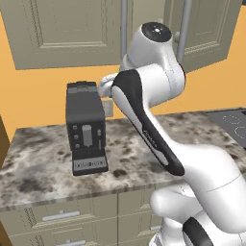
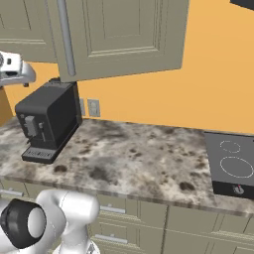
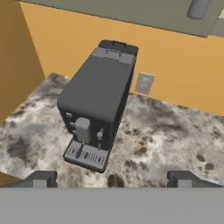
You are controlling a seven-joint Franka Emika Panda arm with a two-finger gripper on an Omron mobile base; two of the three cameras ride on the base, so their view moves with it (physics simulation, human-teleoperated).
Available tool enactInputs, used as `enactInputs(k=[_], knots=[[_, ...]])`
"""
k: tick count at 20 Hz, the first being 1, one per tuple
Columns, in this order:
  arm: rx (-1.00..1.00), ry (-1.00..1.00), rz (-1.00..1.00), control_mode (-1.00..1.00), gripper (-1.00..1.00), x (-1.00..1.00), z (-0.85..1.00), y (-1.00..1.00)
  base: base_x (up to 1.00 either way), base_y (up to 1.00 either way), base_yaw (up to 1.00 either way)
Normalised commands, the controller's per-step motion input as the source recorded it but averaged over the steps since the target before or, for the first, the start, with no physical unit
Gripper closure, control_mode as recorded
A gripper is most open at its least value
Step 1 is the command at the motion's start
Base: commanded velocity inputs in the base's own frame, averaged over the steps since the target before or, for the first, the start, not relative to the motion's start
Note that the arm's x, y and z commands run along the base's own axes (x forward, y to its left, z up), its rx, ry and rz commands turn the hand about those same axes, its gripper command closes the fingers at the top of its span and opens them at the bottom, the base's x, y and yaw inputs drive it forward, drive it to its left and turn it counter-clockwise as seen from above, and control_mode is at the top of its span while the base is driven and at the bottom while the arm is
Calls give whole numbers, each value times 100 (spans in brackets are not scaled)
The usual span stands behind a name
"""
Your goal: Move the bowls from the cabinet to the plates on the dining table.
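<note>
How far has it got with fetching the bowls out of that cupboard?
Only a start looks made: the right cabinet door is partly open, the left one shut, and the bowls inside are hidden. In hand: the gripper is open and empty, above the counter near the coffee machine, below the cabinet handles. Left: opening the other door and carrying both bowls to the table.

A dark coffee machine (image 1: 86, 127) stands at the left of the counter (image 2: 149, 154), close to the orange wall (image 2: 213, 74); right of it the marbled top lies bare as far as the cooktop (image 2: 233, 166); overhead the left cabinet (image 2: 119, 34) door is shut and the right one partly open, their bar handles (image 2: 65, 37) jutting just above the machine.
</note>
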Motion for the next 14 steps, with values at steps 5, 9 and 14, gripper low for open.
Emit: enactInputs(k=[5,9,14], knots=[[-44,0,0,-100,-100,5,0,0,0,0,0],[-40,0,0,-100,-100,34,0,-8,0,0,0],[-30,0,0,-100,-100,38,0,-22,0,0,0]])
